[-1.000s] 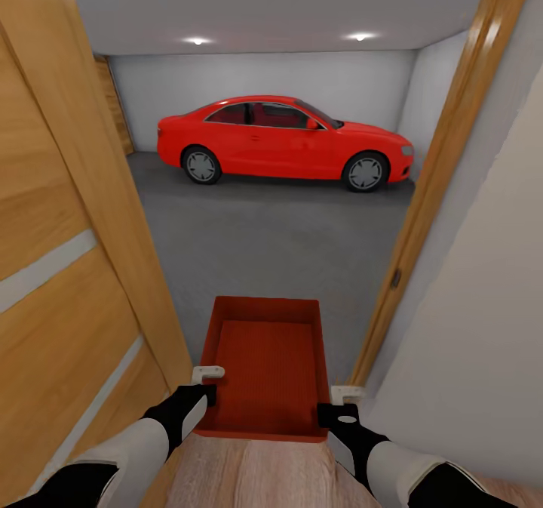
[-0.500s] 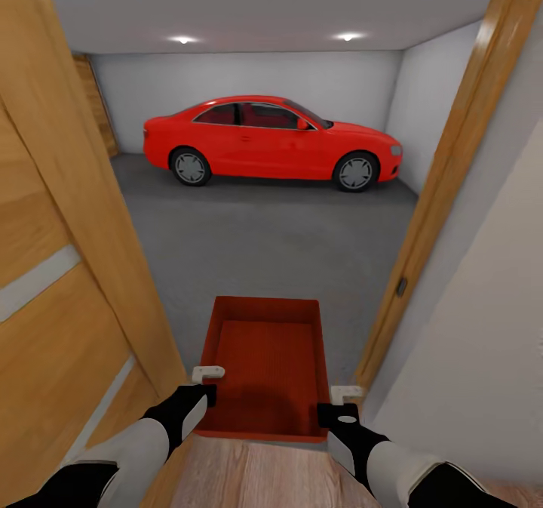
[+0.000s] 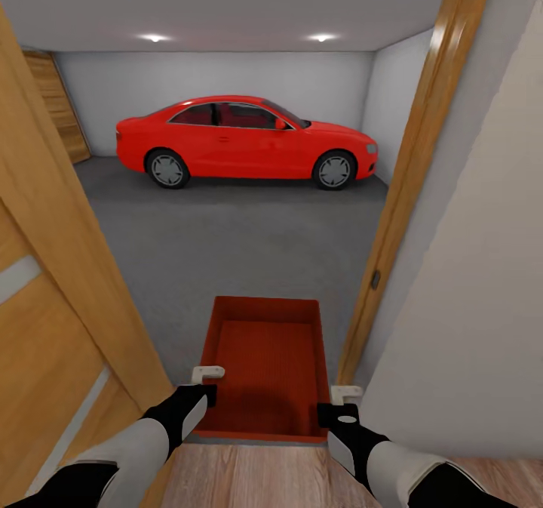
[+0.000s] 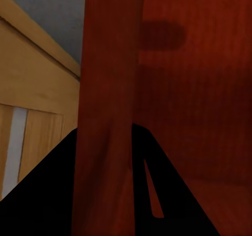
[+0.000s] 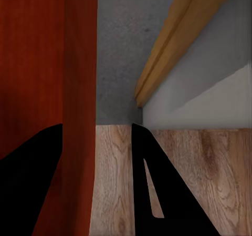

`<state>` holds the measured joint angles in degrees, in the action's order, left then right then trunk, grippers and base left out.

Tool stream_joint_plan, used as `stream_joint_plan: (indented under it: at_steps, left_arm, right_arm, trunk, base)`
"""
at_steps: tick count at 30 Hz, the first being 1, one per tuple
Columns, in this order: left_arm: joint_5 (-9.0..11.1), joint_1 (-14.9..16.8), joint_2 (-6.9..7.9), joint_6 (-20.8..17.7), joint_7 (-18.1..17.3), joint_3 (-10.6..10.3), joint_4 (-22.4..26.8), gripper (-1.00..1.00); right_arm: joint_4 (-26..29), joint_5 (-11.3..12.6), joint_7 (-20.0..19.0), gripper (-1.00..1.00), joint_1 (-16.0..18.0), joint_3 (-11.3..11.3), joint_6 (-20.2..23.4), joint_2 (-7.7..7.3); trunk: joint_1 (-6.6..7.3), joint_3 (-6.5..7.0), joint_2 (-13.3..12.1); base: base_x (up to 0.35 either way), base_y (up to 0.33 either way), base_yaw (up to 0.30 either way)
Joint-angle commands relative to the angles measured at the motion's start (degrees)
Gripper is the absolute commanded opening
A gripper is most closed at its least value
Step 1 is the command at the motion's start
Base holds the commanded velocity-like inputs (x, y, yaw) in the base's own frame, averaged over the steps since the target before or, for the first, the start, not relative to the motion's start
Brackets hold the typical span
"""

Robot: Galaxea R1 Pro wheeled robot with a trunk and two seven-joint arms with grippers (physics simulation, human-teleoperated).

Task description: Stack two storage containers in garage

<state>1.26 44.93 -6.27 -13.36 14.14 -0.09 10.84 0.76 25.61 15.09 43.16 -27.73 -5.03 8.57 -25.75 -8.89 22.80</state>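
One orange-red storage container [image 3: 264, 364] hangs in front of me over the threshold, held level, its ribbed inside empty. My left gripper [image 3: 205, 383] is shut on its left wall, and that wall [image 4: 107, 115] runs between the black fingers [image 4: 157, 194]. My right gripper [image 3: 339, 402] is open around the right wall [image 5: 79, 89]. Beyond the doorway lies the garage's dark grey concrete floor [image 3: 241, 244]. The second container is out of view.
An open orange-brown door [image 3: 53, 304] stands close on my left and the wooden door frame [image 3: 407, 183] with a white wall [image 3: 483, 304] on my right. A red car [image 3: 241, 142] is parked along the far garage wall. Light wood planks [image 3: 264, 478] lie under me.
The whole picture has shifted: the camera has moved on into the doorway, so the door and the car have slid leftward. The container sits the same in both grippers.
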Motion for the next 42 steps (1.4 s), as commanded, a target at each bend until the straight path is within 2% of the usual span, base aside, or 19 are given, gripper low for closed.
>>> stream_joint_plan:
  at_steps: [1,14,35,42]
  left_arm:
    - [1.0,0.0,-0.06,-0.3,0.2,-0.6,0.0,-1.0]
    - [1.0,0.0,-0.06,-0.3,0.2,-0.6,0.0,-1.0]
    - [1.0,0.0,-0.09,-0.3,0.2,-0.6,-0.1,-1.0]
    - [1.0,0.0,-0.06,-0.3,0.1,-0.6,-0.1,-1.0]
  right_arm:
    - [0.8,0.2,0.2,-1.0,0.1,-0.2,-0.2,0.05]
    - [0.8,0.2,0.1,-1.0,0.1,-0.2,-0.2,0.05]
    - [0.8,0.3,0.0,-1.0,0.1,-0.2,-0.2,-0.01]
    - [0.8,0.2,0.0,-1.0,0.1,-0.2,-0.2,0.03]
  trunk:
    - [-0.03,-0.12,0.1]
    - [-0.03,-0.12,0.1]
    - [-0.03,-0.12,0.1]
    - [-0.03,-0.12,0.1]
  base:
    - [0.0,0.006,-0.037]
    - [0.068,0.244,-0.003]
    - [0.004,0.006,0.0]
    - [0.239,0.0,0.0]
